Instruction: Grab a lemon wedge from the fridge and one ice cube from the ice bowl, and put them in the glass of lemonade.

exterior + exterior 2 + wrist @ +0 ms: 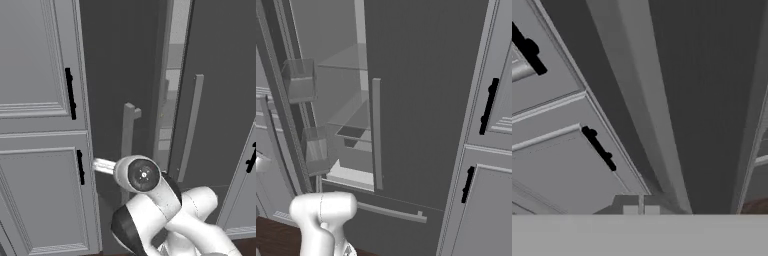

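Gripper [641, 210] sits at bottom of hand view w/ its two finger tips pressed together, clenched, nothing visibly between them; they're right at the foot of the pale bar handle [643, 100] of the fridge's left door, whether touching it can't tell; handle runs up & away as a long diagonal bar across dark door face; to its left in that view are panelled grey cupboards [557, 165] w/ short black handles [599, 149]; in left base view the white arm [165, 210] rises from lower right, its round joint sitting in front of the lower part of the same left-door handle [128, 145]; hand itself is hidden behind the arm there; fridge [215, 100] is tall, dark grey, two doors; left door stands wide open, a narrow vertical gap [170, 75] betw. the doors shows pale grey interior; right door's handle [191, 125] is just beyond the gap; grey cupboards [40, 150] w/ black handles flank fridge on left, another cupboard edge at far right; in right base view the arm's white link [321, 215] is at lower left; fridge opening seen from the other side: light grey shelves [351, 135] & door bins [301, 80] inside; shelves look bare as far as can be made out, lemon wedge can't be picked out; closed right door [426, 100] w/ its vertical handle [376, 132] fills the middle; horiz. bar handle [391, 212] on lower drawer below; panelled cupboards [491, 175] at far right
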